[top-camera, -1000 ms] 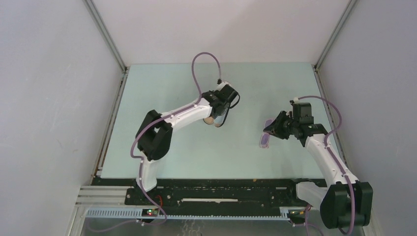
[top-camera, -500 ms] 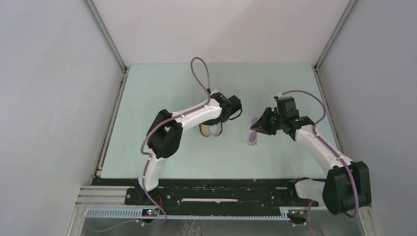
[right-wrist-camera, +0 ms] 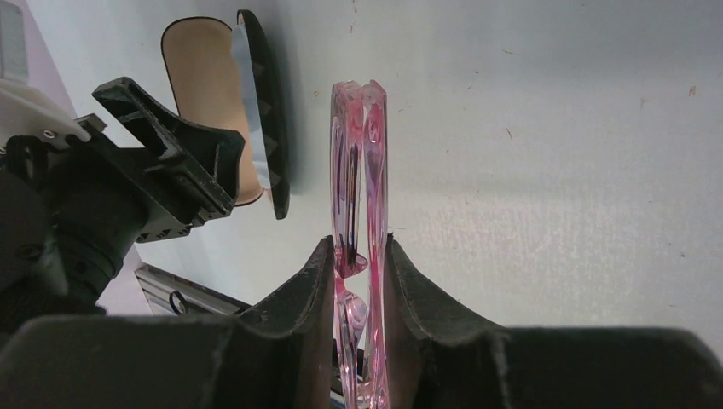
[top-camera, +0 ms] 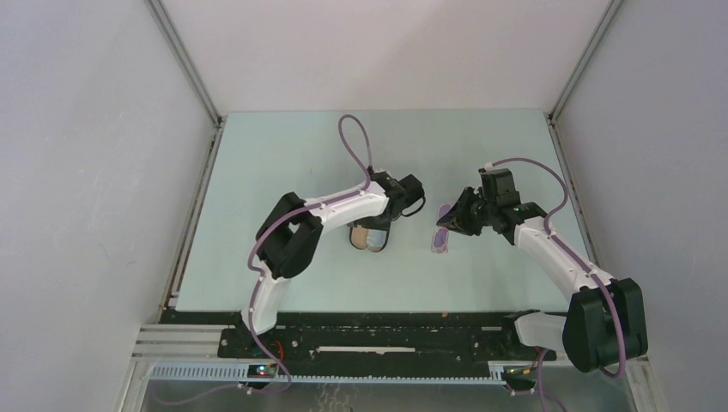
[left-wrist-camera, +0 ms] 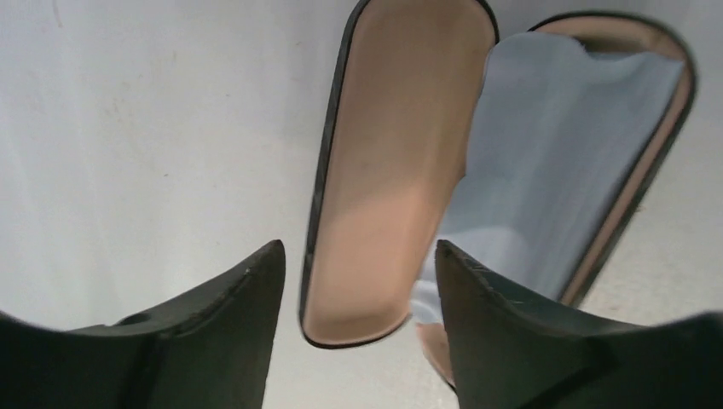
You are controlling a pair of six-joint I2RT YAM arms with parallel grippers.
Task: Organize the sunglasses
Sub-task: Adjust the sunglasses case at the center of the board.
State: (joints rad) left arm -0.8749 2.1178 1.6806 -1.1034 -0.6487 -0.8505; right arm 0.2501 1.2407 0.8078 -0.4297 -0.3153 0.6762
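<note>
The sunglasses, pale pink and folded, hang upright above the table with my right gripper shut on them. From above, the sunglasses sit just below that gripper, right of centre. The black case with tan lining lies open on the table, and a blue-grey cloth fills its right half. My left gripper stands open just over the near end of the case, holding nothing. In the top view the case lies just left of the sunglasses, under the left gripper.
The pale green table is enclosed by grey walls at the left, back and right. A black rail runs along its near edge by the arm bases. The left gripper and case stand close to the left of the held sunglasses.
My left gripper has carried the case nearer and let go of it, its jaws now open. My right gripper moved left with the sunglasses, then held still.
</note>
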